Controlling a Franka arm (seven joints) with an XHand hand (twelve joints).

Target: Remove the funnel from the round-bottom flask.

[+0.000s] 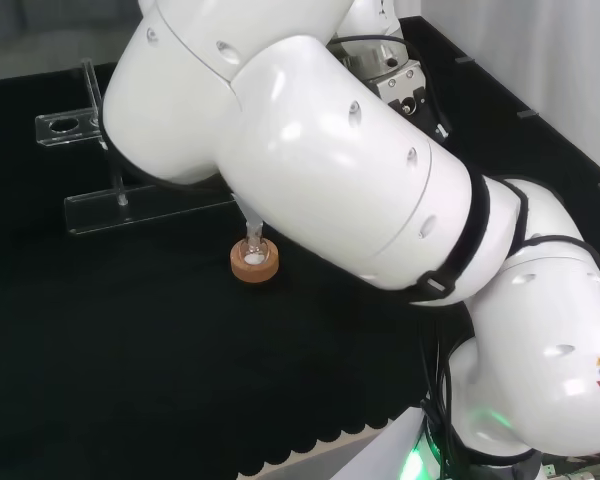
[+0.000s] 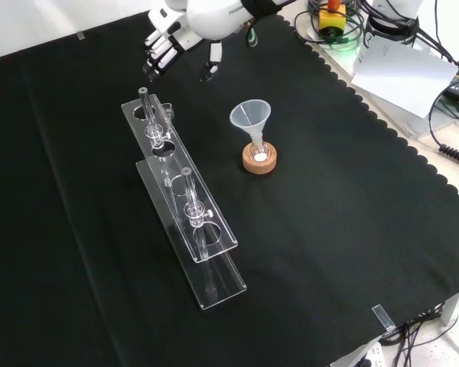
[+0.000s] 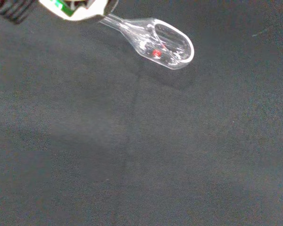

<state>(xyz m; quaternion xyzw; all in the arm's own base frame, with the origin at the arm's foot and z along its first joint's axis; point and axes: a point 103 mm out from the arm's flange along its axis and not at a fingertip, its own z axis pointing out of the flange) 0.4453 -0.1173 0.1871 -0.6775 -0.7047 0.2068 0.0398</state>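
A clear funnel (image 2: 250,116) stands with its stem in the neck of a small round-bottom flask (image 2: 259,153), which sits on a cork ring (image 2: 259,160) near the middle of the cloth. In the head view the cork ring (image 1: 254,264) and the flask (image 1: 253,250) peek out below the arm's big white link. The hand (image 2: 168,44) hangs at the top of the front view, up and to the left of the funnel and well apart from it, its fingers relaxed and holding nothing. The wrist view shows the funnel (image 3: 165,43) beyond a blurred white part of the hand (image 3: 80,8).
A long clear acrylic rack (image 2: 185,200) with upright rods lies left of the flask in the front view, and appears as the rack (image 1: 130,208) at the back left in the head view. Cables and papers lie beyond the cloth's scalloped edge (image 2: 413,153) at the right.
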